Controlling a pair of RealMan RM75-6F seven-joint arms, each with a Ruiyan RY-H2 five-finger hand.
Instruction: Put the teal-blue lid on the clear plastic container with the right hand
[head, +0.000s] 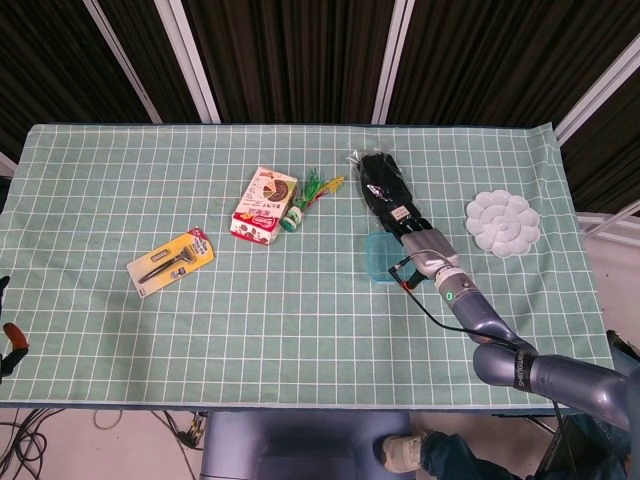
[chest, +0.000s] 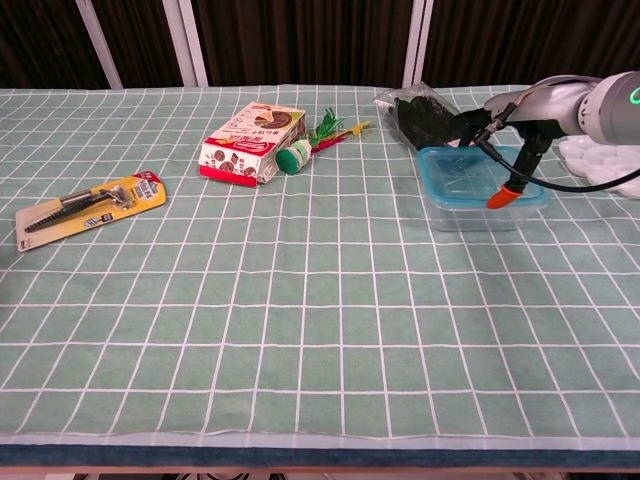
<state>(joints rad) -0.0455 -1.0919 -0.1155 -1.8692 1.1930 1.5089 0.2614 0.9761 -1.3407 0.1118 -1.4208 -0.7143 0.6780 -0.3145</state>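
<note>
On the worktop (chest: 300, 330), a packaged tool (chest: 88, 206) lies far left; a snack box (chest: 250, 144) sits centre-back with a shuttlecock (chest: 300, 153) just right. The lidded container (chest: 480, 185) stands right, before the right hand (chest: 430, 118), a palette (head: 503, 223) beyond.

One lidded container (chest: 480, 186), one snack box (head: 264, 205), one carded tool (head: 170, 262), one white palette (head: 503, 222), one black bag (head: 386, 186).

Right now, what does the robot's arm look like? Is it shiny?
Yes, a bit shiny. The right arm is smooth silver-grey metal in rounded sections, with a tiny green light near the wrist. A thin black cable loops beside it, past an orange-red fingertip. The right hand is black.
</note>
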